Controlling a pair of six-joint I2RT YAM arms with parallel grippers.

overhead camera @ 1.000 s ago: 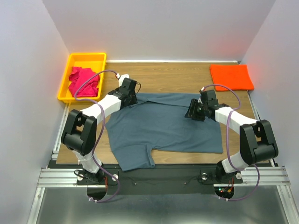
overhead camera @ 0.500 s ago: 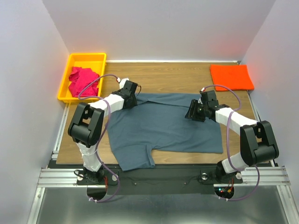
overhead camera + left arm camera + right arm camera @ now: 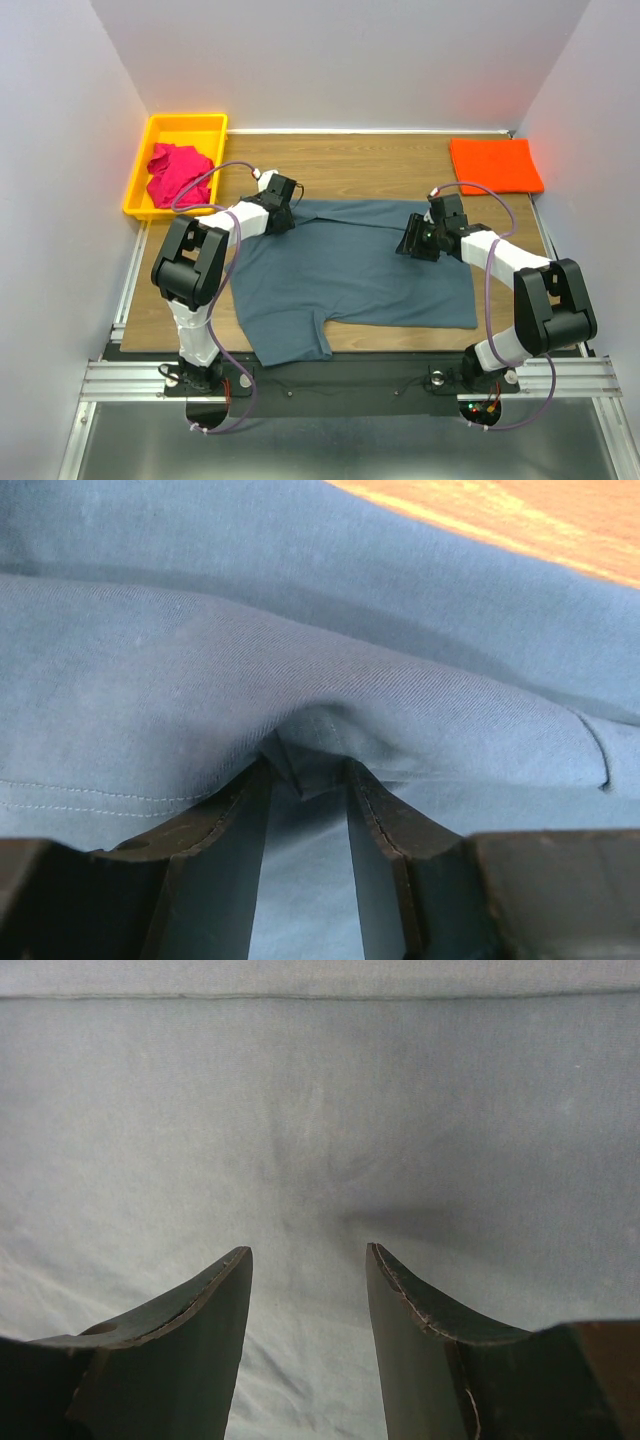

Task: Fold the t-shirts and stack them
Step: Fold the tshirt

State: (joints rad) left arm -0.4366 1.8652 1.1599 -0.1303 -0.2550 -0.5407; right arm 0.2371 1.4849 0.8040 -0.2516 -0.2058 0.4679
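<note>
Floppy slate grey-blue cloth t-shirt (image 3: 350, 275): left gripper (image 3: 307, 770) is pinching 1 puckered ridge of it, right gripper (image 3: 308, 1252) is parted and empty over its smooth weave.

Robotics lab test cell, plain pale panel walls (image 3: 60, 120) boxing in a wooden tabletop (image 3: 350, 165), silver slotted aluminium rail frame (image 3: 130, 378) along the near edge, black-and-white left arm (image 3: 183, 268) and right arm (image 3: 548, 300) bolted on

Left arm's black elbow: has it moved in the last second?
Yes. The left arm's elbow has swung right, away from the table's left edge toward the grey-blue t-shirt, while the left gripper stayed put.
</note>
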